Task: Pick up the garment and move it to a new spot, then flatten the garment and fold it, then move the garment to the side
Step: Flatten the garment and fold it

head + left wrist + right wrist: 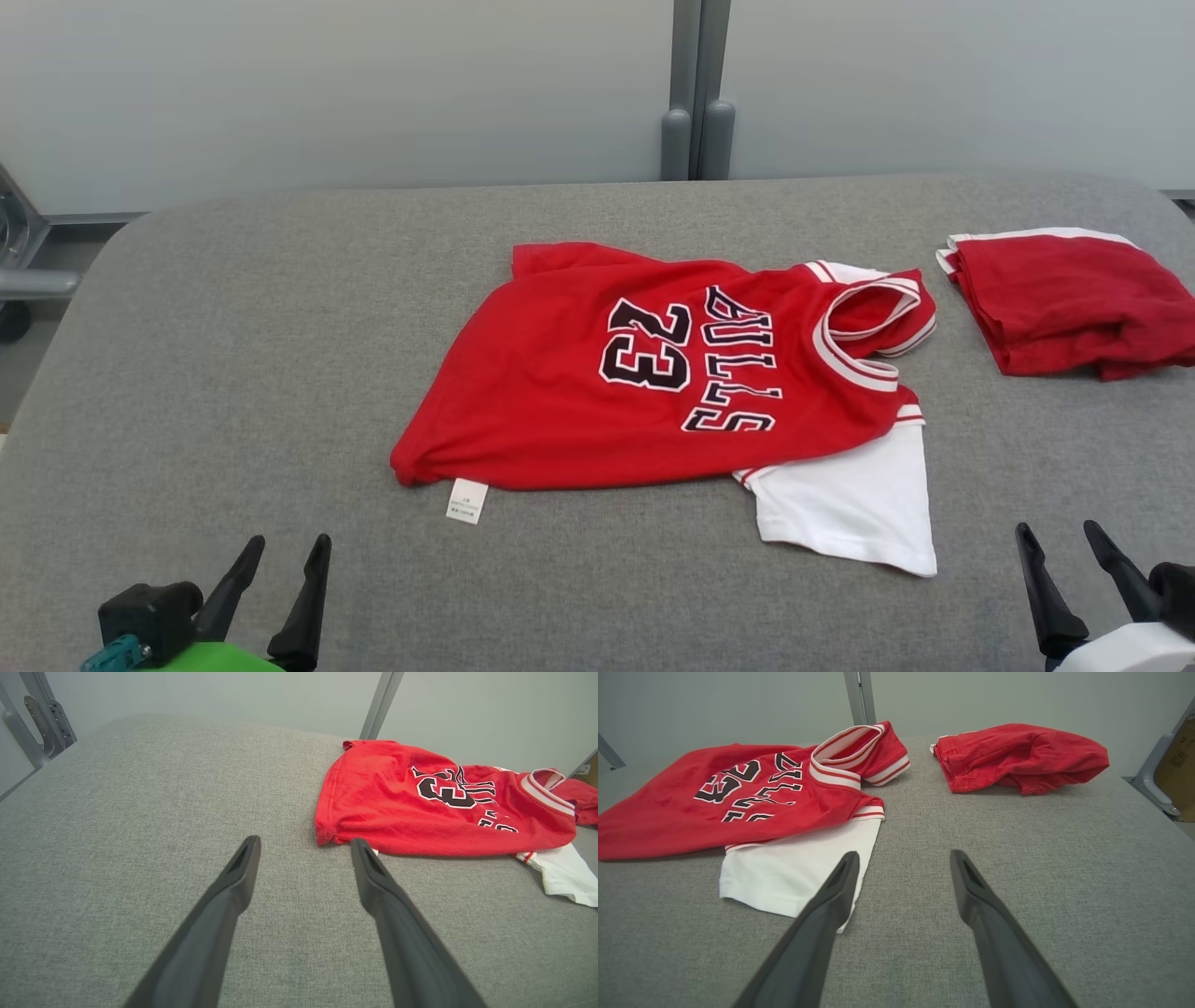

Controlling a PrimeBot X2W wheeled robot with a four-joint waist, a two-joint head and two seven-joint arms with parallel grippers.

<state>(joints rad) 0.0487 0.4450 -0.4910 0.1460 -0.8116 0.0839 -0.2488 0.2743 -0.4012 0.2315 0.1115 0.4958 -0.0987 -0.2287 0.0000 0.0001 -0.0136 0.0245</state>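
Note:
The garment (pixel 560 383) is a red jersey with "BULLS 23" in black and white sleeves. It lies loosely spread at the middle of the grey table (pixel 233 373), neck to the right, one white sleeve (pixel 850 504) stretched toward me. A white tag (pixel 467 500) pokes out at its near left corner. My left gripper (pixel 288 546) stands open near the table's front left, short of that corner (pixel 327 833). My right gripper (pixel 1060 532) stands open at the front right, beside the white sleeve (pixel 794 868). Neither holds anything.
A second red garment (pixel 1064 303) with white trim lies folded at the table's right edge, also seen in the right wrist view (pixel 1017 758). A grey post (pixel 695 93) stands behind the table. Bare grey cloth stretches to the left of the jersey.

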